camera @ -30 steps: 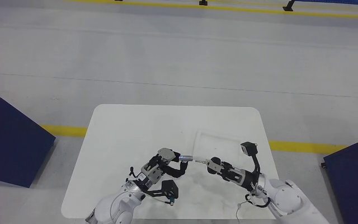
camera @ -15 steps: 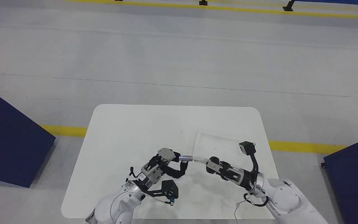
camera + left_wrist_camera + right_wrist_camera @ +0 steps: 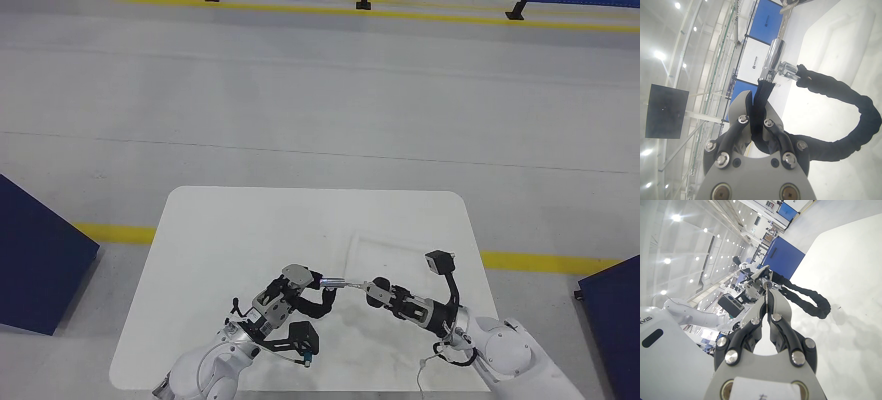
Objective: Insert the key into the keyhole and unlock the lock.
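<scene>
My left gripper (image 3: 305,290) (image 3: 758,103) is shut on the black fabric-sleeved cable (image 3: 848,106) just behind the chrome lock cylinder (image 3: 774,54) (image 3: 330,281), holding it above the white table (image 3: 250,230). The cable curls round in a loop, and its chrome end pin (image 3: 787,69) sits against the cylinder's side. My right gripper (image 3: 372,291) (image 3: 767,306) is shut on the silver key (image 3: 767,299) (image 3: 785,17). The key's blade points straight at the keyhole (image 3: 767,286), with its tip at or just inside the cylinder's face.
A faint rectangular outline (image 3: 400,248) lies on the table behind the grippers. Blue barriers stand off the table at the left (image 3: 30,260) and right (image 3: 615,290). Both arms hold their things over the table's near middle.
My right gripper has edged slightly left toward the lock, bringing the key closer into the cylinder. The left gripper and lock have stayed put.
</scene>
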Motion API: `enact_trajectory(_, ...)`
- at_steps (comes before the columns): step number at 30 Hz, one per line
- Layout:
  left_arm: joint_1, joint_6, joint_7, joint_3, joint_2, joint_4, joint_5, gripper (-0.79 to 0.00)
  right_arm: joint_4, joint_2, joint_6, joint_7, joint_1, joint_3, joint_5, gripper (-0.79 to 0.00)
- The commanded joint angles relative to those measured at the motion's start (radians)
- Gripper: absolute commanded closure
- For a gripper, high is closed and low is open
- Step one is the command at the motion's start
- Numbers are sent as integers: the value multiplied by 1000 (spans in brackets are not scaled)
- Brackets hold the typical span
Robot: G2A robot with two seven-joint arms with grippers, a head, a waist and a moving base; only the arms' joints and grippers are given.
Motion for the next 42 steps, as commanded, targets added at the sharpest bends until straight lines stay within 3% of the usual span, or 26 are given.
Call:
enact_trajectory(1,0,0,0,0,0,0,0,0,1,-1,2,0,1,-1,-1,0)
enact_trajectory(42,1,-15,3,3,-2,-1,-4,0,15,-22,13,49,15,-10,16,0)
